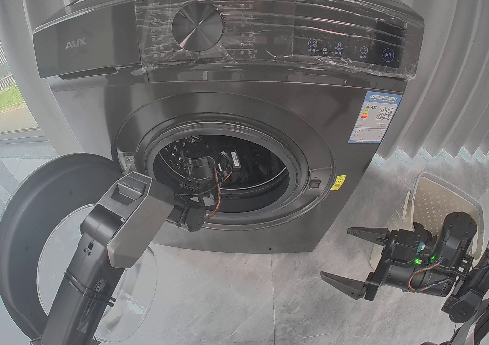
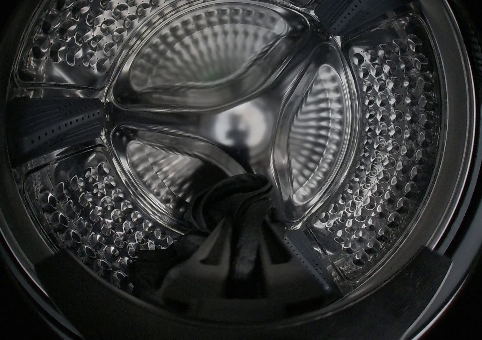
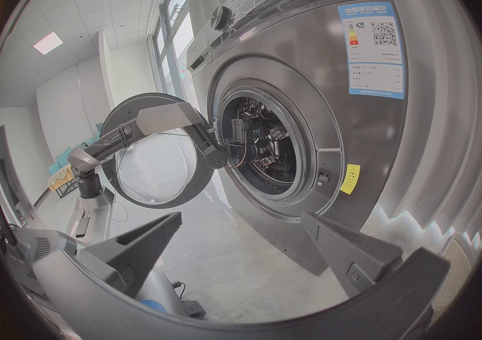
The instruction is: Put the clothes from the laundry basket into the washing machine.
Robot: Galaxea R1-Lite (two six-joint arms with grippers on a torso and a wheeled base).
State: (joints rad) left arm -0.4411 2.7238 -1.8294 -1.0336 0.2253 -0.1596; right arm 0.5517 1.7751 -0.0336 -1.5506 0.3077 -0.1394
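While the left arm (image 1: 127,218) is in the drum (image 2: 241,120), a dark garment (image 2: 236,235) lies there.
Loading step; its grip cannot be told. Right gripper (image 1: 336,253), jaws apart by the basket (image 1: 433,198), should likely pick next.

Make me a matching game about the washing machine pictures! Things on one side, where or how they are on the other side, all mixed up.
Things:
1. door
2. dark clothes
3. right gripper
4. laundry basket

Place or state:
A. white, standing on the floor at the right
B. lying at the bottom of the drum
C. fingers apart, holding nothing
D. swung wide open, on the left

Pairs: 1-D, 2-B, 3-C, 4-A
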